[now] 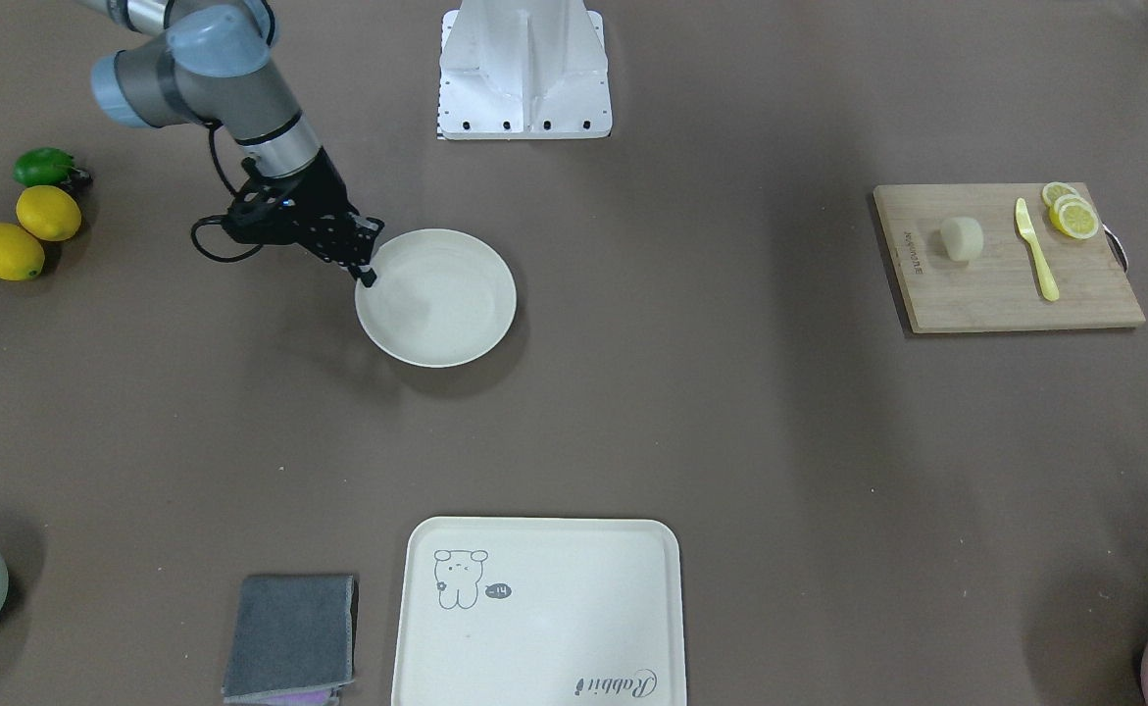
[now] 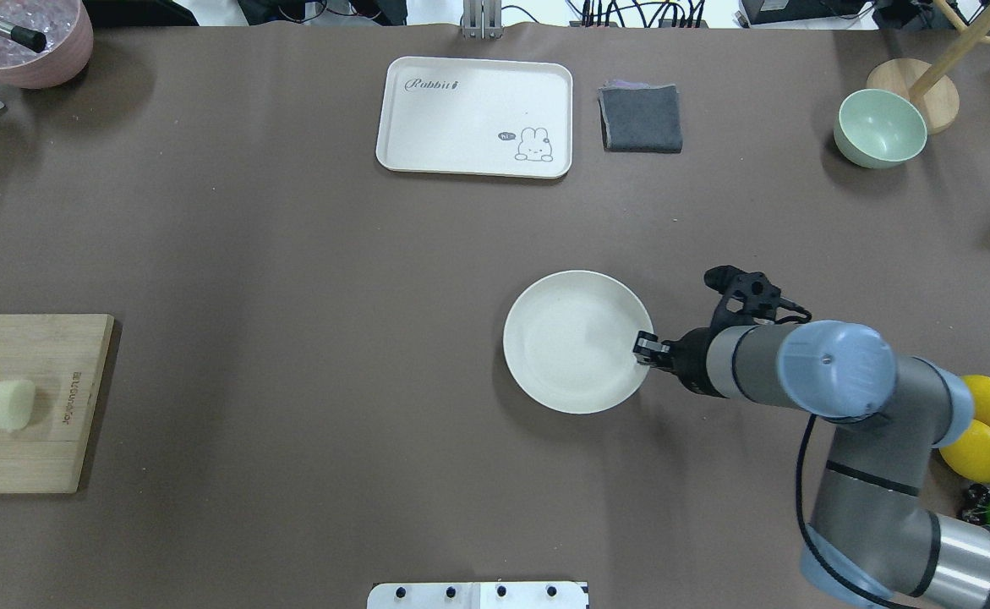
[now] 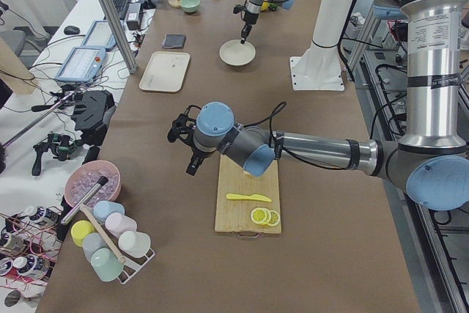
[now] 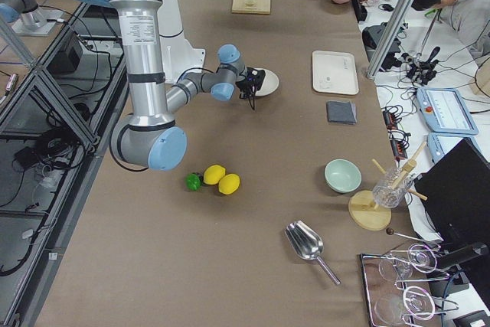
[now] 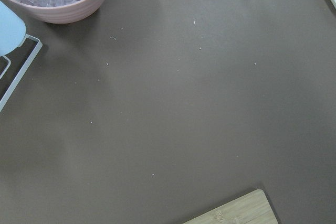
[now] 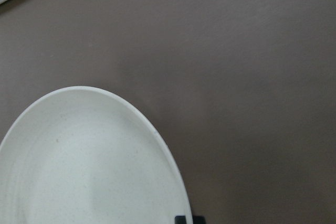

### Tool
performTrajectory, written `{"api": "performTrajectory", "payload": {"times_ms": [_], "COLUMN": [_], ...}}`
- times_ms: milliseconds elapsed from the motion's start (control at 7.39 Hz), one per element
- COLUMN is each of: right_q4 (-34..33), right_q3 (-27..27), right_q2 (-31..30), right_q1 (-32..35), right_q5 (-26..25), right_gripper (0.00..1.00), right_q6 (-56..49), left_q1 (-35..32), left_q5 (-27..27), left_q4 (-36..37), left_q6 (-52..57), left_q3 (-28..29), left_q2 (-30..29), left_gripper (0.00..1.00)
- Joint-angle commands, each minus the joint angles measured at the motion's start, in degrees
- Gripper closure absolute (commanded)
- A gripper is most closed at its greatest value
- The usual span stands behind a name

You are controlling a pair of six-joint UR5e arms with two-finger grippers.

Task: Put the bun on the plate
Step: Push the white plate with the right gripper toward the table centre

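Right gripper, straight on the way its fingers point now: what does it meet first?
Most likely the round cream-white plate. The right gripper points down at the plate's rim on the robot's right side, so that rim comes first. Whether the fingers touch it is unclear.

plate (image 1: 446, 304) matt, smooth | bun (image 1: 962, 238) smooth | board (image 1: 985, 294) wood, grainy | tbl cover (image 1: 730, 441) matt | cloth (image 1: 289, 632) fabric

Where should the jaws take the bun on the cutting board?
Probably straight from above, jaws closing across the rounded sides of the bun. It lies alone on the wooden cutting board, apart from the yellow knife and the lemon slices, so nothing blocks a top-down approach.
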Motion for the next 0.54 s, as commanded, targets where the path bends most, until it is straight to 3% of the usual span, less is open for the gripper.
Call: {"api": "performTrajectory", "payload": {"times_ms": [0,271,406], "right_q4": [-9.48,-9.42,-9.41], "right_q3": [-1.1,-7.3,-8.13], "right_q2": [10.39,17.24,17.97], "right_q1": [-5.23,-6.12,-6.13], "right_q5": [-4.7,-5.5,-5.68], "right_gripper": [1.0,1.0,0.75], "right_q6": [3.76,3.67,3.67], "left_q1": [0.81,1.43,1.52], "left_q5": [0.01,0.02,0.02], "left_q4": [0.0,0.0,0.0], "left_q6": [-0.44,-0.7,-0.7], "left_q3": [0.1,0.19,0.19], "left_q2": [0.0,0.09,0.26], "left_gripper": [0.02,0.02,0.02]}}
